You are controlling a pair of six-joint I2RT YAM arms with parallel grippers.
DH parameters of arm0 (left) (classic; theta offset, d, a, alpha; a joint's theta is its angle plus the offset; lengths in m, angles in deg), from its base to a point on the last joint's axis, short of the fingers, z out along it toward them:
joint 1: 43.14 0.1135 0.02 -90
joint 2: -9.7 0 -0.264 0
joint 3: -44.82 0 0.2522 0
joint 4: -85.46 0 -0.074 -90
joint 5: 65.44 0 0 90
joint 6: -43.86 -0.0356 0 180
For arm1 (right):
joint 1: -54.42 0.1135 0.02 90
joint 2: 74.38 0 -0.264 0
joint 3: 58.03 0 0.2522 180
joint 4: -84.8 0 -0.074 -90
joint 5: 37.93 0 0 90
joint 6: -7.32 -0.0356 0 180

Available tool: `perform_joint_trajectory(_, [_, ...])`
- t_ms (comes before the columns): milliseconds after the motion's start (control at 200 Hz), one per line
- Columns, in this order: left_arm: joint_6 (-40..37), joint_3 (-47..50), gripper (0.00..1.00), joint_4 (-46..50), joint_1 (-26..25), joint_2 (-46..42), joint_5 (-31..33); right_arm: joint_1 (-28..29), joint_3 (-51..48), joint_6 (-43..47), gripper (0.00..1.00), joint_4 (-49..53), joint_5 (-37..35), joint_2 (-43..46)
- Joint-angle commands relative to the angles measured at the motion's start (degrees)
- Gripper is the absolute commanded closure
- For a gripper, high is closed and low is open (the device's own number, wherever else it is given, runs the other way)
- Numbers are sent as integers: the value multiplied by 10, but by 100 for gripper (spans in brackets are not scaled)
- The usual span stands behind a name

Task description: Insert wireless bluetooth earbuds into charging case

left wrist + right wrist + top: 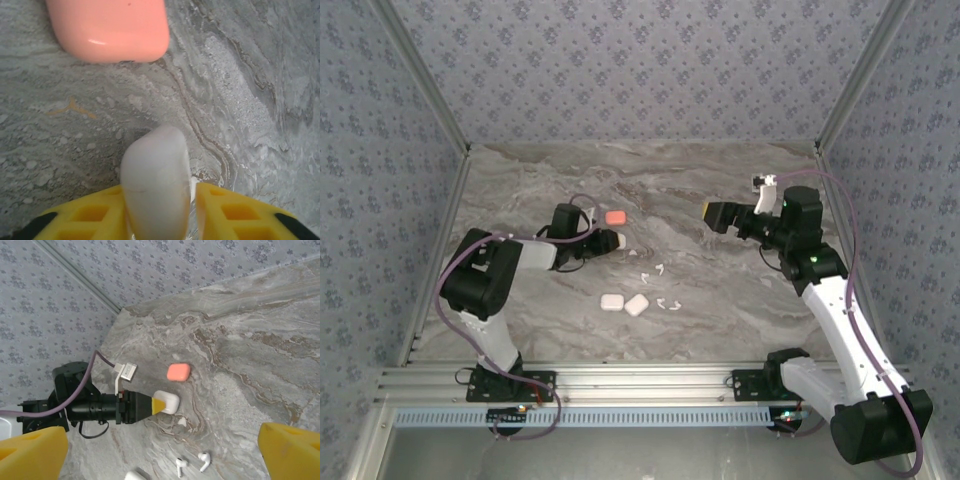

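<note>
1. The left claw [160, 207] has the white case [155, 165] standing inside it. I cannot tell if it is squeezing or letting go. A loose hold could tip the case over.
2. The pink case [110, 30] is near and could get bumped.
3. The white earbuds [660, 270] lie loose on the table [740, 300], not in any case. They could roll away.
4. The right claw [715, 214] is wide open and empty. A crooked grab could flick a bud.

Soft even light, blurred close foreground
</note>
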Motion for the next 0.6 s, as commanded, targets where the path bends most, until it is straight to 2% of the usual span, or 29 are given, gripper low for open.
perform_joint_trajectory(0, [-28, -15, 54, 34, -1, -8, 25, 8, 11, 38, 0, 40, -19, 2])
perform_joint_trajectory(130, [-55, -13, 42, 70, 4, -35, 47, 35, 20, 82, 0, 73, -50, 0])
perform_joint_trajectory(255, [-66, -3, 36, 87, 16, -77, 61, 78, 25, 129, 0, 102, -104, -6])
perform_joint_trajectory(455, [-87, 12, 27, 130, 42, -181, 90, 213, 14, 289, 0, 109, -196, -20])
perform_joint_trajectory(595, [-105, 16, 20, 177, 58, -274, 131, 306, 20, 385, 0, 109, -234, -69])
